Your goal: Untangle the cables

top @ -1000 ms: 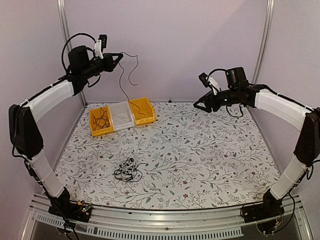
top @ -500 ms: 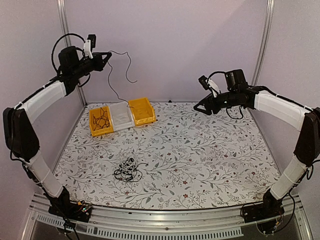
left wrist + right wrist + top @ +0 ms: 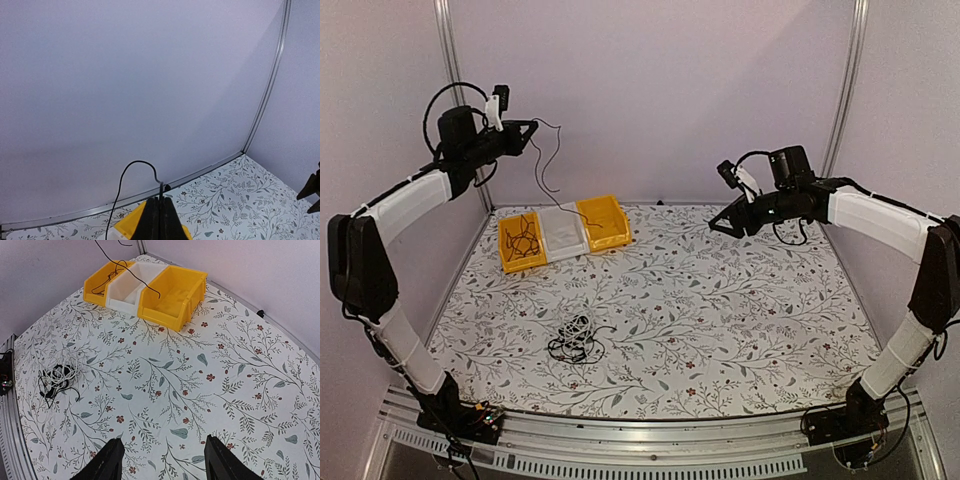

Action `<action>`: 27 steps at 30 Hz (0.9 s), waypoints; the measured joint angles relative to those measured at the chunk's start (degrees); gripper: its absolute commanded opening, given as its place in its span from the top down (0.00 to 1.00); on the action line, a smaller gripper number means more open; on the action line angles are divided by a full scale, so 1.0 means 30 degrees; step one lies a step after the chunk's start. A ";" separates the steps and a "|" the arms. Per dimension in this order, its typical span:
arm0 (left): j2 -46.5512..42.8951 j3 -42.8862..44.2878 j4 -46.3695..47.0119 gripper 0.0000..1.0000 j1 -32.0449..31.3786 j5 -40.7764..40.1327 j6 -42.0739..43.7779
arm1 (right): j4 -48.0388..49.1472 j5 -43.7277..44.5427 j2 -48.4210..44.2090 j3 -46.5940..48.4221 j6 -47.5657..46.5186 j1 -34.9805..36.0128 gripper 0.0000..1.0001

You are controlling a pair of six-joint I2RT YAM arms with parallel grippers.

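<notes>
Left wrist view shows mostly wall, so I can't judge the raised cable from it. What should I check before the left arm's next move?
1. left gripper shut on the black cable: ok.
2. Cable separate from the tangle on the table: ok, they lie apart.
3. Cable's loose end over the bins: ok, it hangs over the empty yellow bin; whether it touches it, cannot tell.
4. right gripper open, holding nothing, away from the cable: ok.
5. Whole cable visible: not ok in the left wrist view; ok from above.
</notes>
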 measured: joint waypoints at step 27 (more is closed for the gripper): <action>-0.1224 0.0364 -0.0299 1.00 0.0758 0.0328 0.0612 | 0.0036 -0.0007 0.0000 -0.0015 0.0007 0.0000 0.41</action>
